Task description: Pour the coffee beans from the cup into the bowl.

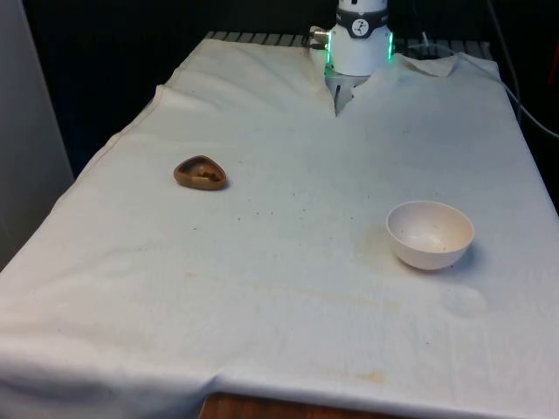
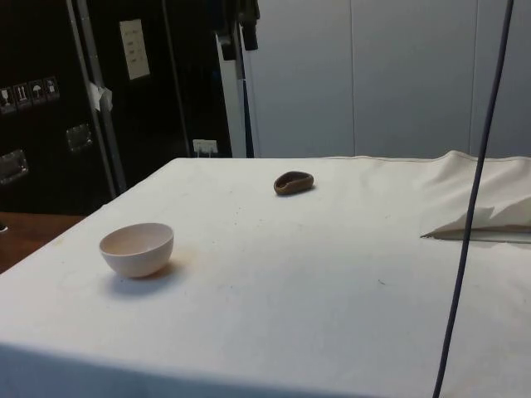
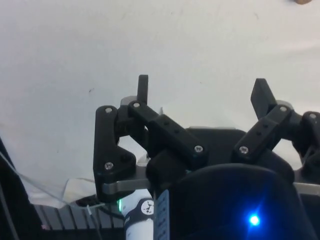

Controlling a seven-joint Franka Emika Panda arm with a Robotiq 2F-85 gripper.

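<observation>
Brown cup (image 1: pixel 200 173), front view: lies low on the cloth; something dark inside, too small to tell whether beans.
Same cup, side view: opening turned partly away, contents unreadable.
White bowl (image 1: pixel 430 234): inside reads pale; a few faint specks, not identifiable. Side view shows the outer wall, the inside partly hidden behind the near rim.
Arm, front view: cut off by the top edge just above its base.
Gripper (image 3: pixel 202 92), wrist view: fingers spread apart; a small tan shape at the top edge is cut off, unidentifiable.

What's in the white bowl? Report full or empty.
Empty: the front view looks into the white bowl and shows bare pale interior, no beans.
</observation>
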